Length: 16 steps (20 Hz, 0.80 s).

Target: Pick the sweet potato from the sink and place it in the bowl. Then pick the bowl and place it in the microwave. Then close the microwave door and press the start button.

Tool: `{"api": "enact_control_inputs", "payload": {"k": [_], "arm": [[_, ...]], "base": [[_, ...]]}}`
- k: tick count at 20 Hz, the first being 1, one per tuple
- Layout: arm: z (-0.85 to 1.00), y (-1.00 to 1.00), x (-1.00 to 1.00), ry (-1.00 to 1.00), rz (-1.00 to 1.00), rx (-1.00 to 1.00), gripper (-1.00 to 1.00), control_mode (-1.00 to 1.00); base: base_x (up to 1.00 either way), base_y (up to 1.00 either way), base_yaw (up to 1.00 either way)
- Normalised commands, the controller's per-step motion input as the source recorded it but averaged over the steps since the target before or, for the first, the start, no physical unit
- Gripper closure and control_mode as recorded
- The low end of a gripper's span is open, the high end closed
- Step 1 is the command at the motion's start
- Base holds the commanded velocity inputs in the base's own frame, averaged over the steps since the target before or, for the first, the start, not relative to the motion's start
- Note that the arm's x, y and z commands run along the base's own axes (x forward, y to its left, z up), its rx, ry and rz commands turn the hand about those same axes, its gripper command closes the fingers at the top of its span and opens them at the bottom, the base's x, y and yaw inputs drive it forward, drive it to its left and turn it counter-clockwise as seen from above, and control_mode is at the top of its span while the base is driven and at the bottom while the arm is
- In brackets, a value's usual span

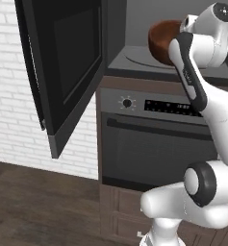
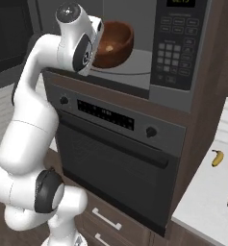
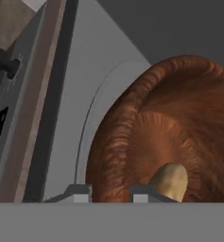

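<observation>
Two steps looked nearly finished: the sweet potato [image 3: 169,181] lay in the bowl [image 2: 113,43], which the gripper [image 3: 112,193] held by its rim inside the microwave [image 2: 144,57]. The microwave door [image 1: 67,67] stood open, start unpressed.

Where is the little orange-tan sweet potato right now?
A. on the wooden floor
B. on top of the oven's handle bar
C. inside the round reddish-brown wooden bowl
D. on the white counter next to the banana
C: the small orange-tan sweet potato lies on the bottom of the round, deep reddish-brown wooden bowl, which the robot's gripper holds by its rim at the open black microwave.
</observation>
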Motion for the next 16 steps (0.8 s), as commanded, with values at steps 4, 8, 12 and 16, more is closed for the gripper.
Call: {"api": "enact_control_inputs", "payload": {"k": [4,8,12,16], "arm": [[-0.07,-0.27,0.77,0.03,0.00,0.00,1.00,-1.00],[-0.36,-0.04,0.56,-0.04,0.00,0.00,1.00,-1.00],[-0.62,-0.01,0.38,-0.15,0.00,0.00,1.00,-1.00],[-0.74,-0.05,0.27,-0.15,0.00,0.00,1.00,-1.00]], "base": [[0.00,0.00,0.00],[0.00,0.00,0.00],[0.00,0.00,0.00],[0.00,0.00,0.00]]}}
